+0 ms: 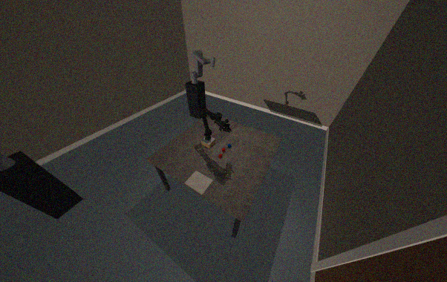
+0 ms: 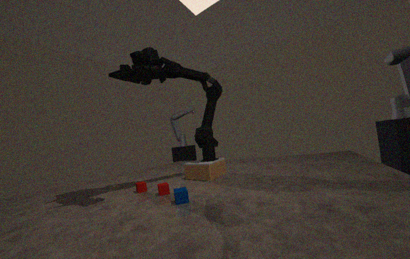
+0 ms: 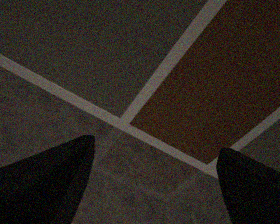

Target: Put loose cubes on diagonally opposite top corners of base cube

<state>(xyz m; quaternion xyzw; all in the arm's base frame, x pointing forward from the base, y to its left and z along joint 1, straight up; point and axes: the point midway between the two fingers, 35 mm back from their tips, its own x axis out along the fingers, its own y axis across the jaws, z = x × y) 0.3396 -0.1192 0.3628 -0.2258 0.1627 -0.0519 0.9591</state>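
Two small red cubes (image 1: 223, 150) (image 1: 220, 156) (image 2: 141, 187) (image 2: 163, 189) lie apart from each other on the mottled brown table top (image 1: 259, 156) (image 2: 299, 225). A slightly larger blue cube (image 1: 229, 145) (image 2: 181, 195), apparently the base cube, stands at the end of their row, with nothing on top. My gripper (image 2: 111, 75) (image 3: 157, 144) is partly open and empty. It points sideways, high above the table and beyond the red cubes in the exterior view. In the wrist view only room surfaces show between the two dark fingers; no cube is in that view.
My arm stands on a light wooden block (image 1: 207, 145) (image 2: 197, 171) behind the cubes. A bright panel (image 1: 198, 182) (image 2: 198, 5) hangs overhead. Grey arms on black pedestals (image 1: 196, 100) (image 1: 33, 185) (image 2: 408, 146) (image 2: 184, 153) stand off the table.
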